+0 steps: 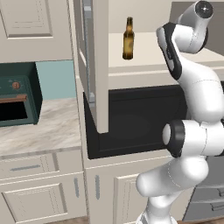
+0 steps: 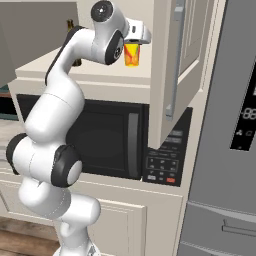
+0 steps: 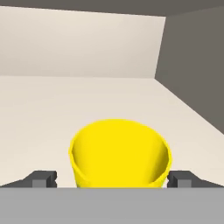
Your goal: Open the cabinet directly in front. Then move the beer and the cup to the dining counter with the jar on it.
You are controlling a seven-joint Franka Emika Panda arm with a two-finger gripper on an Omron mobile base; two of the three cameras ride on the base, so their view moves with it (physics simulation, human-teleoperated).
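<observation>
Cabinet (image 1: 98,65): both doors stand open; one door sits edge-on at centre of the left base view, the other at upper right of the right base view. Its pale shelf (image 3: 52,100) carries two things: one beer, one cup.

Beer (image 1: 128,39): one dark brown bottle, upright on the shelf at upper centre of the left base view, well apart from my hand. In the right base view only a sliver of it shows behind my arm at upper left.

Cup (image 3: 119,153): one yellow cup, upright, at lower centre of the hand view, mouth toward the camera. I cannot see anything inside it from this angle. In the right base view it stands just under my wrist, red-orange mark visible on its side.

End effector (image 3: 113,179): released, jaws spread wide, one fingertip (image 3: 43,178) on each side of the cup with a narrow gap on both sides; not gripping it.

One black microwave (image 2: 107,140) sits below the shelf. One grey fridge (image 2: 230,125) fills the right edge of the right base view. One dark green oven (image 1: 17,98) at the left edge of the left base view, on a marble table (image 1: 43,127).
</observation>
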